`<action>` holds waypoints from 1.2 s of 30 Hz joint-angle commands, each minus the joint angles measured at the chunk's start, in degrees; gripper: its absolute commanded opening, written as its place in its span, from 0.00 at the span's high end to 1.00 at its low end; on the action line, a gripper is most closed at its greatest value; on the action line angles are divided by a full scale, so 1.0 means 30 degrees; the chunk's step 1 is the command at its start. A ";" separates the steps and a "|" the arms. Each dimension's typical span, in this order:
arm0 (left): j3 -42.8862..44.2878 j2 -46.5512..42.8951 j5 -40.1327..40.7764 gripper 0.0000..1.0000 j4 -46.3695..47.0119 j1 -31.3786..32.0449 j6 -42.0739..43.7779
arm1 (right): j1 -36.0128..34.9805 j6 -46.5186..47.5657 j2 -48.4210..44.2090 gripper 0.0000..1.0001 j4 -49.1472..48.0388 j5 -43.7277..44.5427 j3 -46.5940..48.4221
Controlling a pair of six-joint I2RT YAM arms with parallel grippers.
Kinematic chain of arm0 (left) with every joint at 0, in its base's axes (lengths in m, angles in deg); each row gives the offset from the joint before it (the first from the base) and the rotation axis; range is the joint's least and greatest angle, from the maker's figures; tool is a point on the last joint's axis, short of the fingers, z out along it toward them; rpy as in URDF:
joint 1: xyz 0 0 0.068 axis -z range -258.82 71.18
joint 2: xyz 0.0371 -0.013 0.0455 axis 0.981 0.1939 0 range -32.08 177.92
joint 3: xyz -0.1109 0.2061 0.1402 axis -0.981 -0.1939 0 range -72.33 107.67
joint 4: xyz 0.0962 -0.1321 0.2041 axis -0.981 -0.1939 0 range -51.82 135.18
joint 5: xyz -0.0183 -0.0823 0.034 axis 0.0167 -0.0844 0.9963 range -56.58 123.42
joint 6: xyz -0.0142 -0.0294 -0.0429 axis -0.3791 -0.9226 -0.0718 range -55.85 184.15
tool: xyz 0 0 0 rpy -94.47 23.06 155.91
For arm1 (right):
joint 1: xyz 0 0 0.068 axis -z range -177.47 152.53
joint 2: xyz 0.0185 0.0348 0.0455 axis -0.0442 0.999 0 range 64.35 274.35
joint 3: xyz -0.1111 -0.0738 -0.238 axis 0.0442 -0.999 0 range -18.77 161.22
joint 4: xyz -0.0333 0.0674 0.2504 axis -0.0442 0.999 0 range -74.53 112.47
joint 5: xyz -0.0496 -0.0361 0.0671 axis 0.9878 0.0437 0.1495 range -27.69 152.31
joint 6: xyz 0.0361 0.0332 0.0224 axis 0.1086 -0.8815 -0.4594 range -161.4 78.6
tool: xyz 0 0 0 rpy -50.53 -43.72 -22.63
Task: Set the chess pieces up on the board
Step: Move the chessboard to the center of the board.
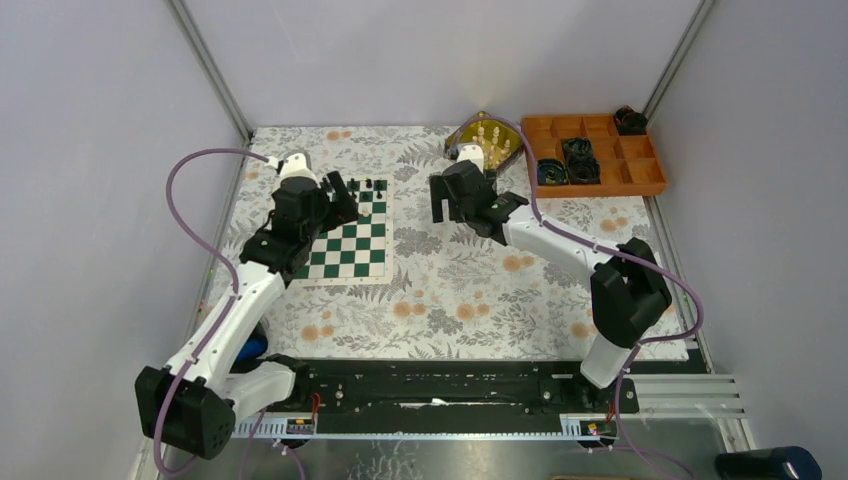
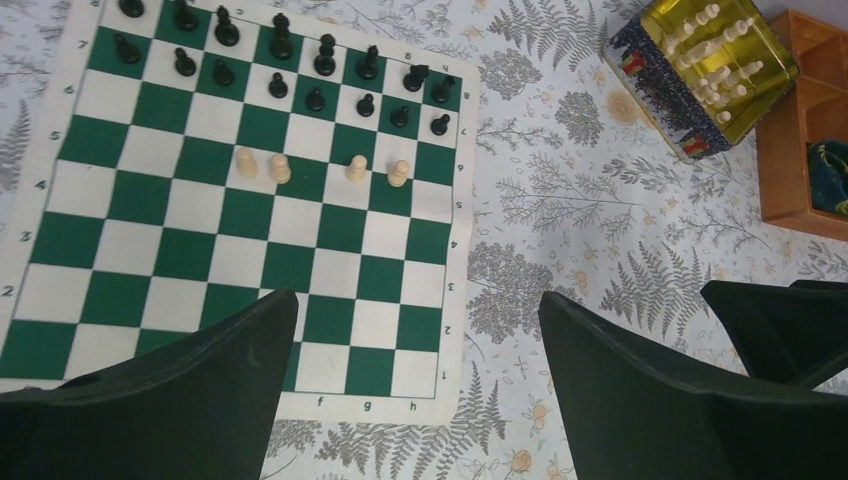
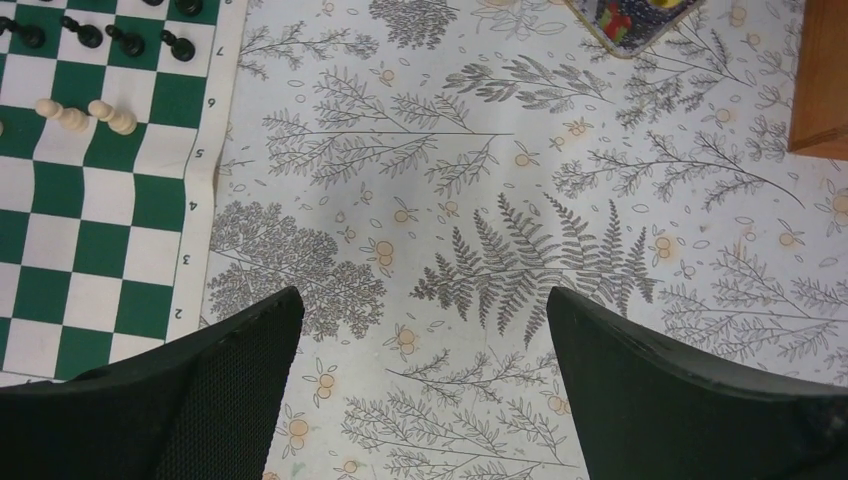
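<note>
L pincer point(image 2: 417, 300) over board point(image 2: 190, 250) corner

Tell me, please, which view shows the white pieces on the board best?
The left wrist view: all four white pieces stand clear in a row. The right wrist view catches some at its edge; the top view shows none clearly.

The board point(image 2: 185, 255) lay flat; black chess pieces point(image 2: 316, 98) filled two rows (four cream ones point(image 2: 280, 168) stood upright nearby).
</note>
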 commanded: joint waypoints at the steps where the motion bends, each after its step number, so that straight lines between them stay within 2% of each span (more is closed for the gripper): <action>1: -0.0411 -0.1398 0.1211 0.01 -0.1452 0.0085 -0.0113 | -0.0376 0.1085 0.0580 0.01 -0.1252 -0.1065 0.0429; 4: -0.0778 -0.2290 0.1958 0.01 -0.2139 0.0083 -0.0437 | -0.0810 0.1904 0.1541 0.17 -0.2246 -0.3242 0.0736; 10: -0.1462 -0.4509 0.3176 0.02 -0.3099 0.0074 -0.1849 | -0.2006 0.2494 0.4473 0.74 -0.1739 -0.4296 0.3853; 14: -0.1498 -0.5636 0.4185 0.03 -0.3736 0.0056 -0.2169 | -0.2439 0.2472 0.6203 0.99 -0.0935 -0.4981 0.6030; 19: -0.1749 -0.6885 0.4986 0.03 -0.4052 0.0048 -0.2312 | -0.2904 0.2593 0.7909 1.00 -0.0539 -0.5764 0.8166; 26: -0.2151 -0.7684 0.4678 0.04 -0.4375 0.0058 -0.2816 | -0.3393 0.2389 1.0530 1.00 0.0270 -0.6239 1.0990; 36: -0.2770 -0.8495 0.4888 0.05 -0.4480 0.0055 -0.2685 | -0.3690 0.2234 1.2585 1.00 0.0471 -0.6489 1.2733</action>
